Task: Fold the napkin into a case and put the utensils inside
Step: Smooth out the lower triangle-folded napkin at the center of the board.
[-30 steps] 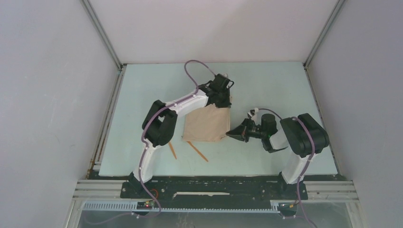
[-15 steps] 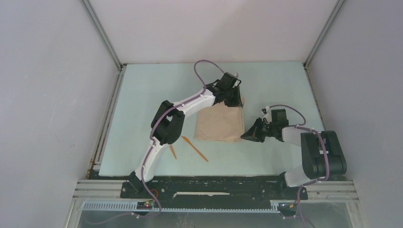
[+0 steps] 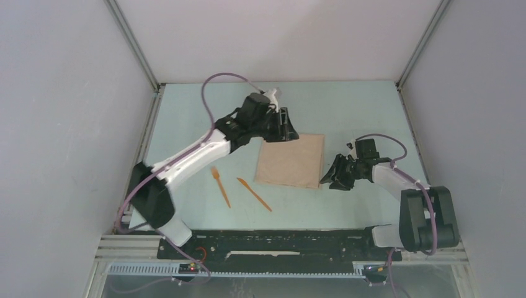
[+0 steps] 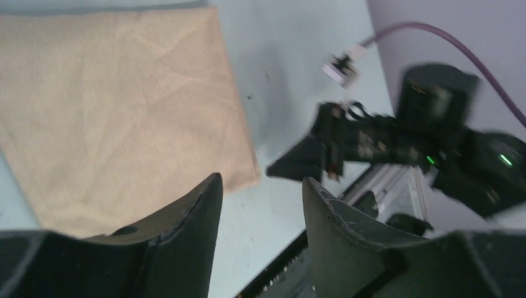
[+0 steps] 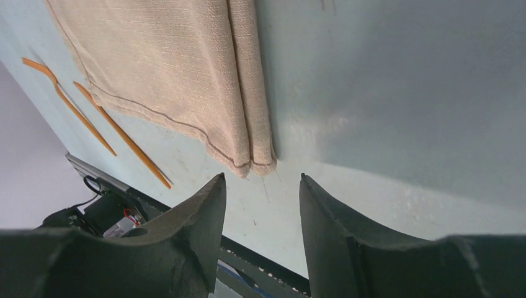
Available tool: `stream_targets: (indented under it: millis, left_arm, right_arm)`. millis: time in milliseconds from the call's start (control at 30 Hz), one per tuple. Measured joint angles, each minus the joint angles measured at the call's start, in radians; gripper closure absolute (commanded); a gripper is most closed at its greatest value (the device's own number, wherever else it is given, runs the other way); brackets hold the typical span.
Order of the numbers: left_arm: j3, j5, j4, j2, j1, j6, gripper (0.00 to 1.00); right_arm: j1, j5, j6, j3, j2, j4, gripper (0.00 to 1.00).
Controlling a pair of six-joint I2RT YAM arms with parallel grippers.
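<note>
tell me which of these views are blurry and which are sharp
left wrist: smeared, the right gripper and napkin both soft; right wrist: cloth weave and hem crisp, only its own fingers dark and soft; top external: evenly lit, sharp, faint shadows

The napkin [image 5: 167, 74] is matt, woven cloth; the utensils [image 5: 121, 133] look like smooth plastic.

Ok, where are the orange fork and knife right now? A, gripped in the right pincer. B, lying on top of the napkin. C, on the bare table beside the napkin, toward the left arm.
C: the fork and knife lie on the table, clear of the napkin, on its left-arm side.
</note>
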Motion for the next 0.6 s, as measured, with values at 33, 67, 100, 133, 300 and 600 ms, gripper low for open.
stream_targets:
  millis: [33,67,100,133,300,600]
  left_arm:
    - [-0.048,0.006,0.008,-0.069,0.001,0.004,0.44]
    - [-0.087,0.013,0.02,-0.122,0.002,0.005,0.44]
    - [-0.135,0.019,0.039,-0.175,0.003,0.005,0.45]
    - [-0.192,0.025,0.056,-0.229,0.003,0.004,0.45]
    - [-0.412,0.044,0.077,-0.351,0.005,-0.001,0.45]
    - [-0.492,0.046,0.078,-0.402,0.005,-0.004,0.45]
  right_arm:
    - [0.01,0.006,0.0,0.012,0.019,0.001,0.45]
    - [0.021,0.01,0.001,0.019,0.035,0.002,0.45]
    - [0.037,0.016,0.004,0.027,0.058,0.005,0.45]
    - [0.05,0.02,0.006,0.031,0.074,0.007,0.45]
    - [0.143,0.09,0.022,0.081,0.138,-0.028,0.47]
    - [0.185,0.191,0.034,0.138,0.177,-0.079,0.6]
